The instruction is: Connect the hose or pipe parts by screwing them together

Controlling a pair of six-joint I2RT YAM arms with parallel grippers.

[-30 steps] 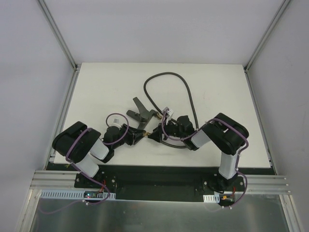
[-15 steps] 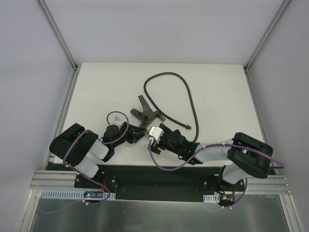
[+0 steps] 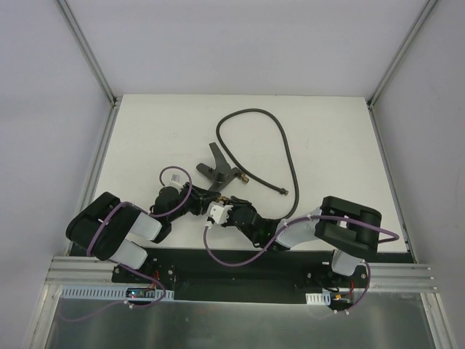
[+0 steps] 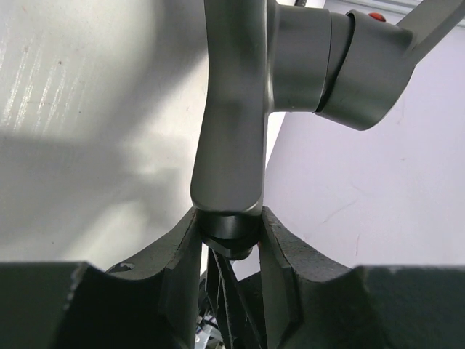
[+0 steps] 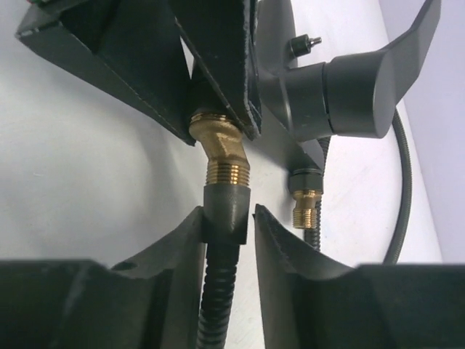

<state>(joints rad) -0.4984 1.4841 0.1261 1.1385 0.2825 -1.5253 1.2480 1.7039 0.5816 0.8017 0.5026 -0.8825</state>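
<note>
Left pincer is clamped tight on one leg of the forked fitting, which it holds near the middle of the worktop. Right pincer sits snug around the dark collar at one end of the hose, just below a brass elbow that runs up into the fitting (there's a sliver of light on one side, so I can't tell if it's really gripping). The rest of the hose loops toward the far side.

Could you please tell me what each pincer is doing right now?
Left pincer: closed on the fitting.
Right pincer: closed on the hose end.
</note>
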